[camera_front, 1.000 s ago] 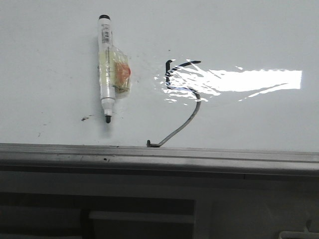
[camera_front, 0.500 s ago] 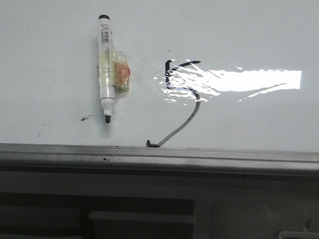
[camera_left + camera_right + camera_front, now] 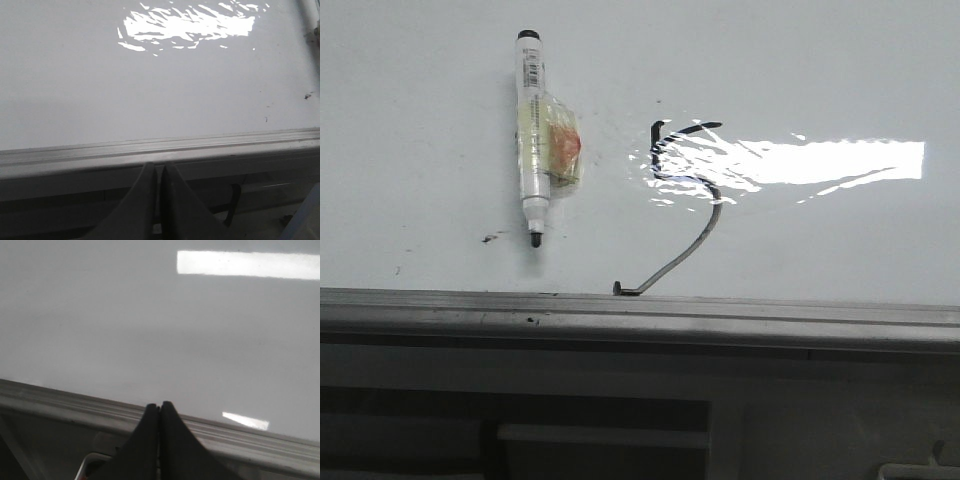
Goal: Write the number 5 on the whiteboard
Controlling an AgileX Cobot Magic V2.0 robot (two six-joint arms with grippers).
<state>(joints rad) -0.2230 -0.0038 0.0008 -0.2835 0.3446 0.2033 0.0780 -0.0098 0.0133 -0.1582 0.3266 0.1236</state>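
The whiteboard (image 3: 800, 60) fills the front view, glossy white with a bright glare patch. A thin black number 5 (image 3: 705, 225) is drawn on it right of centre, with a short top bar, a curved belly and a long tail hooked near the rail. A white marker (image 3: 532, 130) with a black tip lies loose on the board to the left of the 5, wrapped in tape. Neither gripper shows in the front view. My left gripper (image 3: 159, 167) is shut and empty just off the board's rail (image 3: 150, 150). My right gripper (image 3: 159, 405) is shut and empty over the rail (image 3: 60, 402).
A grey metal edge rail (image 3: 640, 315) runs along the board's near side. Small black smudges (image 3: 492, 238) lie left of the marker tip. Specks (image 3: 306, 96) show in the left wrist view. Below the rail is a dark grey structure (image 3: 600, 430).
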